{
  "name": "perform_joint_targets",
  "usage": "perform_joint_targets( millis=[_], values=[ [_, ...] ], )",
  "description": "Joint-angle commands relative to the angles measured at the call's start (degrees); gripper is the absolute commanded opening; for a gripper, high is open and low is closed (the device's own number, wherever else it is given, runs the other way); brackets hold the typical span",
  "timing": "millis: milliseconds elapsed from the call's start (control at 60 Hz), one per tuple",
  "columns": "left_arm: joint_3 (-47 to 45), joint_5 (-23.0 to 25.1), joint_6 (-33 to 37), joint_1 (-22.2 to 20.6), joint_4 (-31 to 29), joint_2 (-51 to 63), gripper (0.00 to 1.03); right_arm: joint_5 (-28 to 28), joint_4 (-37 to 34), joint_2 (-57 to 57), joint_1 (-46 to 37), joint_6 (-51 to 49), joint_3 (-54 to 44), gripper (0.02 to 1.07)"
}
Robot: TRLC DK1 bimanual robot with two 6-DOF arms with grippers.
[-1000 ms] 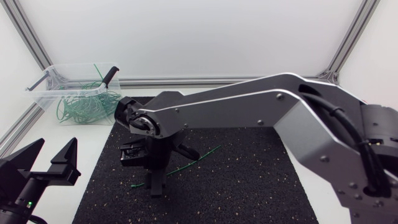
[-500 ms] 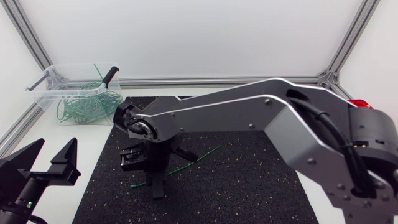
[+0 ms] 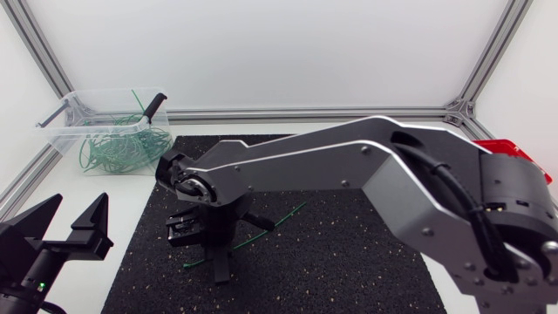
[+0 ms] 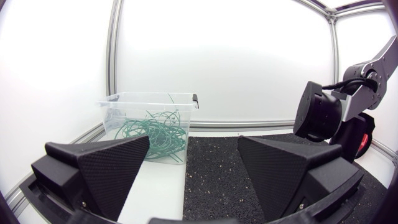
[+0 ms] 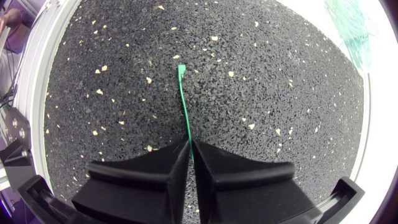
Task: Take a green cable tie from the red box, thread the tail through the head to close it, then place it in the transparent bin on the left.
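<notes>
**Fig.: Tie gripped on mat; threading and binning still to do**

**Head view.** The right arm [image 3: 366, 148] enters at 3 o'clock and reaches past centre. The right end effector [image 3: 220, 269] points down at the black mat [image 3: 366, 262], approx. 7 o'clock of mat centre. The green cable tie [image 3: 281, 218] lies straight, running from 7 to 2 o'clock through the fingers. The red box [image 3: 501, 148] sits at the 3 o'clock edge, partly hidden by the arm. The transparent bin [image 3: 61, 131] is at 10 o'clock on the worktop [image 3: 131, 201]. The left end effector [image 3: 77, 208] is at 8 o'clock, spread wide and holding nothing.

**Left wrist view.** The left end effector [image 4: 193, 149] gapes empty. The bin [image 4: 146, 95] is ahead of it, w/ looped ties [image 4: 155, 134] inside.

**Right wrist view.** The right end effector [image 5: 189, 144] is pinched narrow on the tie [image 5: 183, 99]. The strap runs straight ahead at 12 o'clock, its squared end free on the mat [image 5: 280, 93].

**Progress (est.).** The tie is out of the box and gripped, so step 1 is done. No loop has formed, so tail-through-head and the drop into the bin remain.
</notes>
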Motion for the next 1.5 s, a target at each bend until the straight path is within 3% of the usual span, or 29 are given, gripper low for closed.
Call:
perform_joint_targets(
  millis=[0,550,783,950,1167,1267,1483],
  values=[
    [-2.35,0.08,-0.79,0.76,-1.06,-0.41,0.99,1.91,1.88,1.10,0.38,-1.12,-2.45,0.08],
    [-1.47,0.34,1.58,1.73,1.13,-0.41,0.97,2.62,1.17,-20.87,-6.03,1.87,-13.61,0.08],
    [2.92,0.52,2.37,1.20,0.52,1.26,0.97,-1.25,-0.41,-32.56,-11.13,5.56,-18.62,0.08],
    [9.43,1.66,2.73,0.94,-0.36,9.52,0.97,-4.50,-1.20,-38.98,-13.77,8.02,-20.29,0.08],
    [20.15,6.14,2.73,1.02,-5.37,19.81,0.96,-12.32,-0.94,-43.46,-19.48,12.33,-19.41,0.08],
    [26.13,10.18,4.92,1.29,-9.33,25.17,0.93,-18.30,-0.85,-44.25,-22.38,13.56,-19.15,0.08],
    [34.30,17.92,5.71,0.23,-11.00,32.29,0.90,-24.80,-0.50,-46.19,-24.14,16.28,-19.15,0.08]
  ],
)
